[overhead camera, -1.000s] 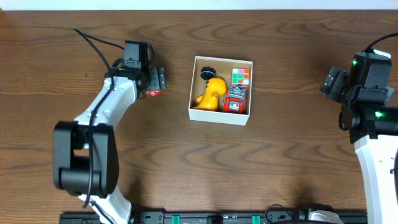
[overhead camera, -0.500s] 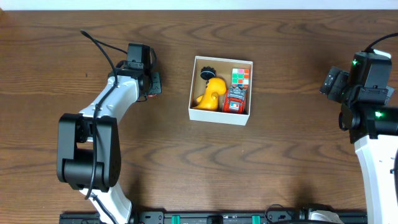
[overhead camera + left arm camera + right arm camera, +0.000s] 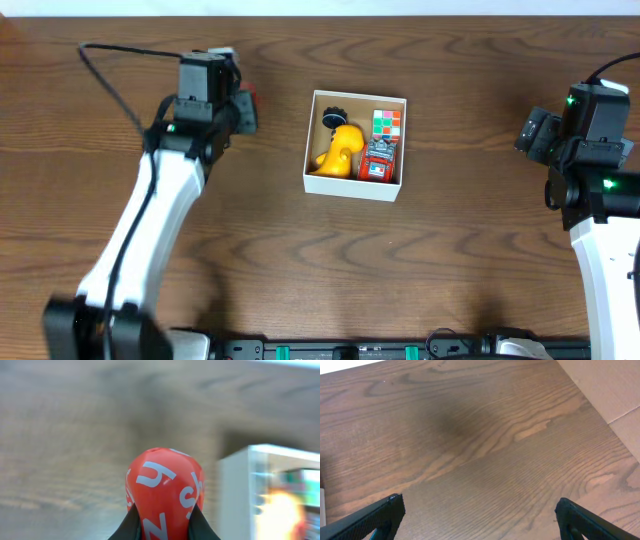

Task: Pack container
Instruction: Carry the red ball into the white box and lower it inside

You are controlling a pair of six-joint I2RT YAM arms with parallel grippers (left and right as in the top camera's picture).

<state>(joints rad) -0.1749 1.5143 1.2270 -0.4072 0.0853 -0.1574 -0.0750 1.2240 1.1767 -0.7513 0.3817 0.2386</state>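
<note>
Container (image 3: pixel 354 186) holds four toys (image 3: pixel 340 148); left claw (image 3: pixel 243 105) grasps one red toy (image 3: pixel 162 487); right claw (image 3: pixel 480 507) spread, empty.

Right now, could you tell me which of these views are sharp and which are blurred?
Overhead: evenly lit and sharp, the box crisp. Left wrist: only the red toy is in focus; the table and box behind it smear. Right wrist: sharp wood grain, one soft dark shadow.

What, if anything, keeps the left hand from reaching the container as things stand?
Likely nothing, so probably yes: the left hand, shut on a red lettered toy, hangs just left of the container, with only open table between them.
</note>
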